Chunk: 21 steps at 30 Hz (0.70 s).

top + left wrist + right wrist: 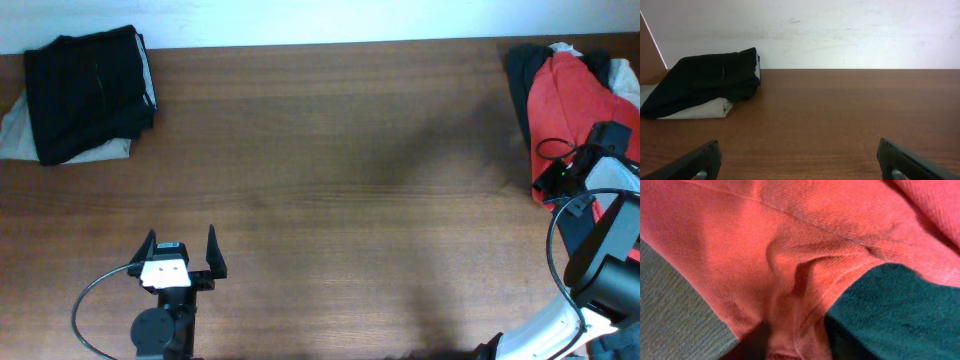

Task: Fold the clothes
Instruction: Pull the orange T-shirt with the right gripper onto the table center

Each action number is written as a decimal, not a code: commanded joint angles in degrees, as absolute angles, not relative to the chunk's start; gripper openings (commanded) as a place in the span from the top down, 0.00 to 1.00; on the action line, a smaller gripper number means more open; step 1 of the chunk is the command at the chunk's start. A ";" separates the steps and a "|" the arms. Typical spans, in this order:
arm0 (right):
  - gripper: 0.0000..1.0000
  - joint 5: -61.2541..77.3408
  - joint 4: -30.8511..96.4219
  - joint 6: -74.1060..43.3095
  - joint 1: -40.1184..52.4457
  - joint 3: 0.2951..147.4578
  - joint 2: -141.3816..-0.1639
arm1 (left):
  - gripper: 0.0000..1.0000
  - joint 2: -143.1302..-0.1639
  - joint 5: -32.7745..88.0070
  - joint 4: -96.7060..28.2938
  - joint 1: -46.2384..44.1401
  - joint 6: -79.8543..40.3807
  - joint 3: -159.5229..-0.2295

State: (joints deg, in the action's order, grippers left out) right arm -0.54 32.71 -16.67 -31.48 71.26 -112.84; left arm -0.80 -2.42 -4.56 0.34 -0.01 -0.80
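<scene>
One T-shirt (570,100) lay beneath the right gripper (565,170), which was closing. The left gripper (181,258) stood with fingers apart. One black stack (90,90) lay well apart.

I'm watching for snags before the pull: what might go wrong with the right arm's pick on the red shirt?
The right gripper is down on a bunched fold of the orange-red T-shirt, right beside a dark garment; it may catch both. Lifting by one crease may also bring the shirt up crumpled.
</scene>
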 commanded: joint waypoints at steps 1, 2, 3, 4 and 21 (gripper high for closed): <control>0.71 0.89 33.43 -16.73 -31.64 72.34 -113.03 | 0.01 -0.47 -2.79 -4.58 0.27 0.71 -0.54; 0.75 0.89 33.63 -16.75 -31.64 72.36 -111.85 | 0.01 -0.47 -2.79 -4.58 0.25 0.71 -0.54; 0.78 0.89 33.82 -16.75 -31.64 72.36 -110.83 | 0.01 -0.47 -2.79 -4.58 0.27 0.71 -0.54; 0.83 0.91 33.95 -16.78 -31.64 72.36 -109.91 | 0.01 -0.47 -2.79 -4.58 0.27 0.71 -0.54; 0.96 39.44 41.47 -24.53 -26.68 72.34 -79.18 | 0.01 -0.47 -2.79 -4.58 0.25 0.71 -0.54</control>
